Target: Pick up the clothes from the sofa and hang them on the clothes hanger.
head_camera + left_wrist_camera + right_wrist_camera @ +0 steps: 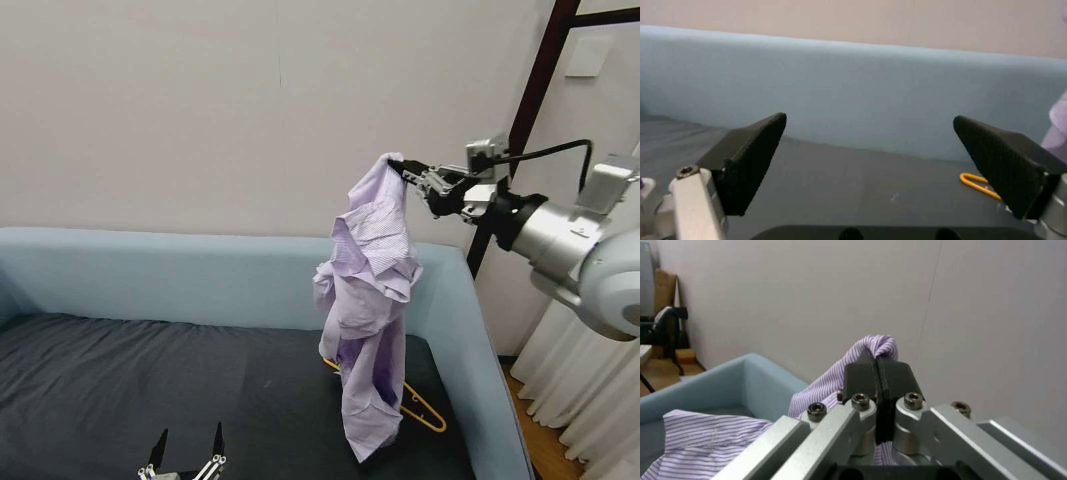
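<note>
One shirt (372,300): lilac, dangling over the sofa (200,275) beside a yellow hanger (425,410).
Right pincer (396,164): clamped on its top.
Left pincer (189,441): spread open above the seat cushion (120,380).

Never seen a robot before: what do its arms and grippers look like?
The right arm is a rounded silver shell with a black collar and black cable. The right gripper is bare metal with screws and black fingers. The left gripper has black textured wedge pads.
</note>
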Controlling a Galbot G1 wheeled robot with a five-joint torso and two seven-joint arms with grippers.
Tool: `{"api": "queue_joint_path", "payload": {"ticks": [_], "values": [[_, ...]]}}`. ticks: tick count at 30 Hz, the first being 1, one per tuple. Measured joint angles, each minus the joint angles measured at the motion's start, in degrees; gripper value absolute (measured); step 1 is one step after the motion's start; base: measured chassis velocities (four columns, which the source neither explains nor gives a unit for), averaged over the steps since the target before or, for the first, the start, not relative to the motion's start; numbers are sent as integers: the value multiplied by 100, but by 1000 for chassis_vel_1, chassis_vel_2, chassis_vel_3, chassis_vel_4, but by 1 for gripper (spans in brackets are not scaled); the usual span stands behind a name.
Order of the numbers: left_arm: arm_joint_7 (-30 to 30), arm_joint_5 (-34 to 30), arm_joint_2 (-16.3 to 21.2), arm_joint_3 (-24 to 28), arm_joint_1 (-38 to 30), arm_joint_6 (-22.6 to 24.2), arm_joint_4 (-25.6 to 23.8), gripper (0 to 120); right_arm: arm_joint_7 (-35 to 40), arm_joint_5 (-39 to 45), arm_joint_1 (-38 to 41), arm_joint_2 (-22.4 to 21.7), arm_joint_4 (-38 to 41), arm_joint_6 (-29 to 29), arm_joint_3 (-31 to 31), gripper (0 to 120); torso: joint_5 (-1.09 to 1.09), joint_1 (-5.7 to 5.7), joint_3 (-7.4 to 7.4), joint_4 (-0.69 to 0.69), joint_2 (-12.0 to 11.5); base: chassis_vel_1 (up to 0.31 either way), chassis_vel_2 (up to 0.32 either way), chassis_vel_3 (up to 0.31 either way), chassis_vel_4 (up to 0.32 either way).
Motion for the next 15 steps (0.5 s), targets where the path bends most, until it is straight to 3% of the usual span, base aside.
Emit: {"api": "queue_joint_path", "payload": {"ticks": [8, 12, 15], "values": [[1, 91, -87, 7, 53, 14, -56, 98, -257, -561, -444, 190, -169, 151, -125, 0, 0, 0, 0, 1, 0, 0, 0, 0, 0], [0, 144, -157, 5, 120, -18, -64, 98, -339, -1036, -578, 570, -371, 230, -553, 0, 0, 0, 1, 2, 0, 0, 0, 0, 0], [-2, 294, -253, 6, 190, -117, -29, 97, -591, -1705, -581, 1259, -854, 360, -1268, 0, -1, 0, 1, 2, 0, 0, 0, 0, 0]]}}
